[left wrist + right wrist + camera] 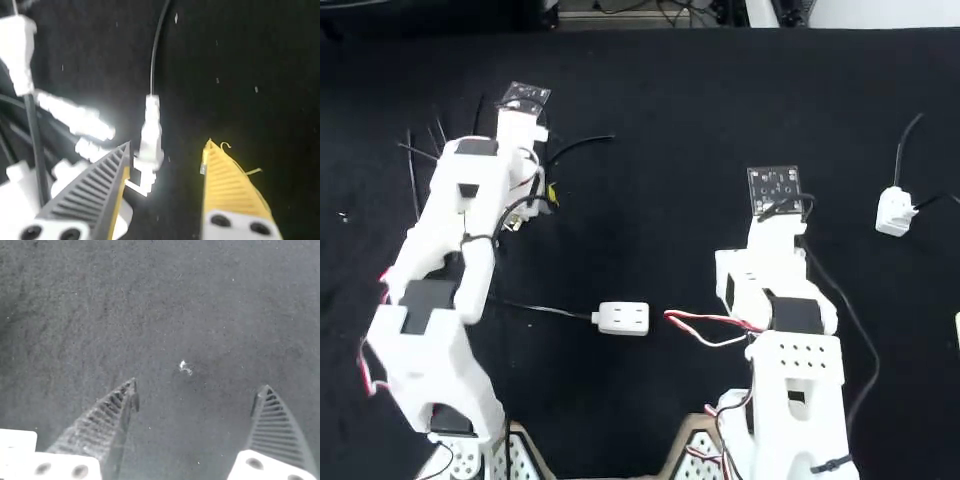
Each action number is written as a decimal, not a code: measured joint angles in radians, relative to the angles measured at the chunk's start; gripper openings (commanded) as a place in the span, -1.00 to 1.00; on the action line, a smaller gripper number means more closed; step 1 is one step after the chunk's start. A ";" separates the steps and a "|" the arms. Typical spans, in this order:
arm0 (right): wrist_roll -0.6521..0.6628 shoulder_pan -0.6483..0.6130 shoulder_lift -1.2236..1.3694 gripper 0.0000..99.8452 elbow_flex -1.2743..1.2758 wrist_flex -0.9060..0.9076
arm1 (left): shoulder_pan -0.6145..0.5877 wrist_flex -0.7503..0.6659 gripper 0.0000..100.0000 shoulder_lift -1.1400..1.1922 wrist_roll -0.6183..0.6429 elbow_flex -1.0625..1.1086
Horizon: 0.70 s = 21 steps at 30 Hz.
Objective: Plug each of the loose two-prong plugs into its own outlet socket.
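My left gripper [167, 145] is open, with a grey finger [95, 190] and a yellow finger [227, 190]. A small white plug [150, 135] on a thin black cord lies on the black cloth between them, closer to the grey finger. More white plugs [75, 117] and black cords crowd beside the grey finger. In the high view the left arm [460, 220] stretches to the far left of the table. A white outlet socket block [623, 318] lies in the middle near the front. My right gripper [198, 387] is open over bare cloth.
A white block on a black cord [893, 212] sits at the far right. Loose black cords [575, 145] fan out around the left arm. A red and white wire [705, 325] runs from the right arm [785, 300] toward the socket block.
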 measured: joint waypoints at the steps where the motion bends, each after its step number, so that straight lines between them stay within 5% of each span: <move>1: 0.000 0.000 0.000 -0.31 0.000 0.000 | 0.000 0.000 -0.54 0.025 0.000 -0.028; 8: 0.000 0.000 0.000 -0.31 0.000 0.000 | -0.005 0.000 -0.55 0.169 -0.091 -0.135; 13: 0.000 0.000 0.000 -0.31 0.000 0.000 | -0.005 0.064 -0.96 0.192 -0.104 -0.157; 21: 0.000 0.000 0.000 -0.31 0.000 0.000 | -0.012 0.212 -0.94 0.066 -0.066 -0.155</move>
